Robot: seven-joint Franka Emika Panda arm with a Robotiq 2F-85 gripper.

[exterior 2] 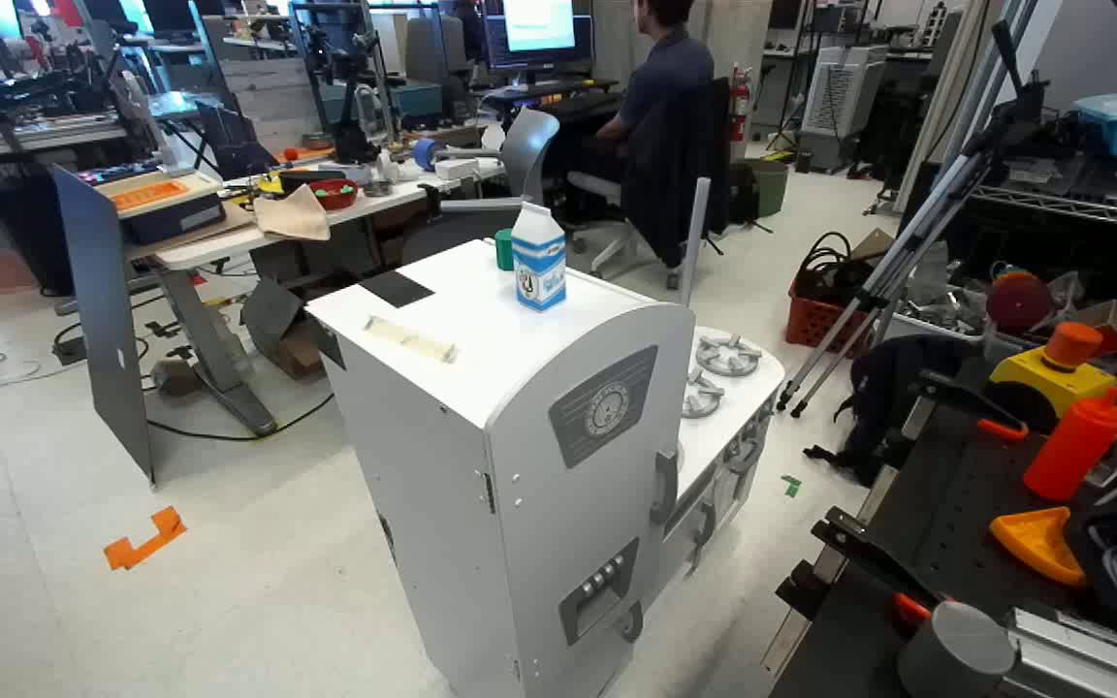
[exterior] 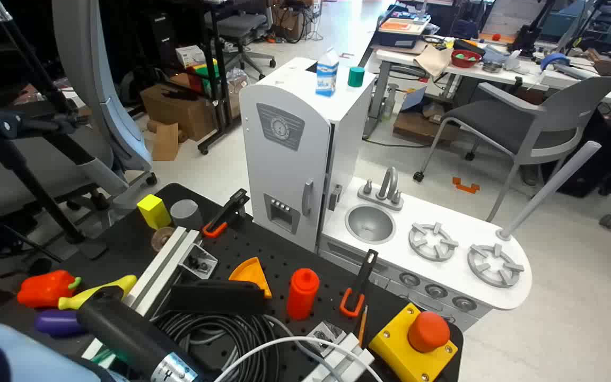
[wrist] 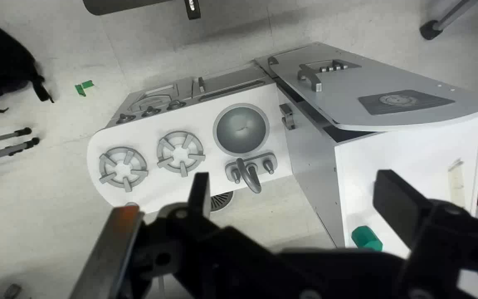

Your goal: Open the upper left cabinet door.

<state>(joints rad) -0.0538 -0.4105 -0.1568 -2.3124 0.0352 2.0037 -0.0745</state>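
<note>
Jaws loom nearest in the wrist view, spread wide and gripping nothing. In an exterior view the upper left cabinet door [exterior: 287, 172] stands slightly ajar, left of the grey sink [exterior: 370, 225] and faucet [exterior: 382, 195].

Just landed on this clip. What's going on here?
The job is to open the upper left door of a toy kitchen. The robot's gripper is open and holds nothing, and neither exterior view shows it at the door. The door looks slightly ajar, with a narrow dark gap beyond its handle. A blue-and-white carton and a green cylinder stand on top of the tall cabinet.
</note>
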